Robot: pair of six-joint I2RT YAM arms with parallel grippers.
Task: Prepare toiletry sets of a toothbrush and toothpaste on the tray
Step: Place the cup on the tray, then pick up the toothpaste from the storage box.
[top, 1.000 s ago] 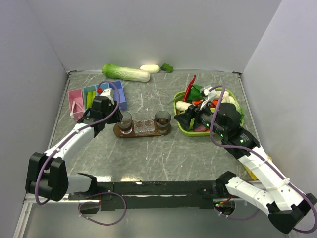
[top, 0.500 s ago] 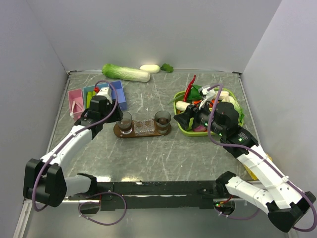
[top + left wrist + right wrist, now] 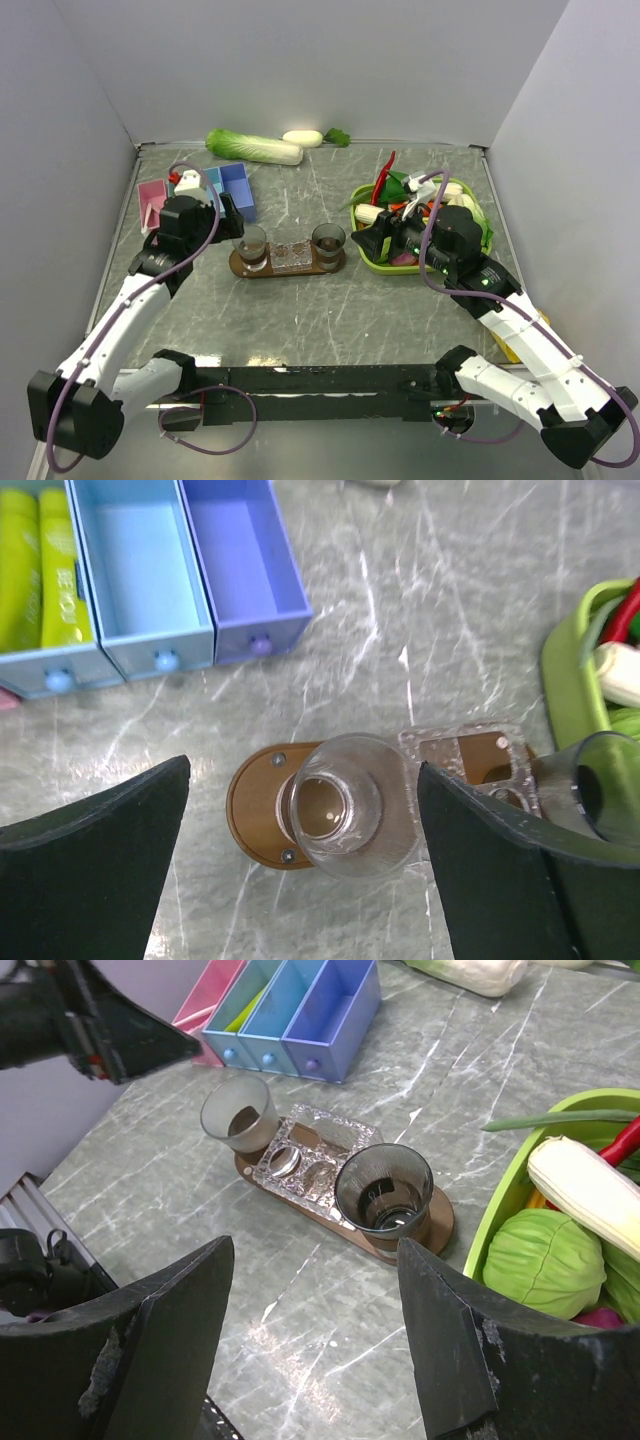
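At mid-table, the tray [image 3: 290, 272] holds no set yet. Your left gripper [image 3: 302, 780] has just released the left tumbler [image 3: 340, 805], spreads wide, empty, and retreats toward the toothpaste [image 3: 40, 570] in the blue box [image 3: 140, 570]; your right gripper [image 3: 315, 1250] hangs part-open, empty.

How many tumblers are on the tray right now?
2, both standing upright on the tray: the left tumbler at its left end and the right tumbler at its right end. None look hidden.
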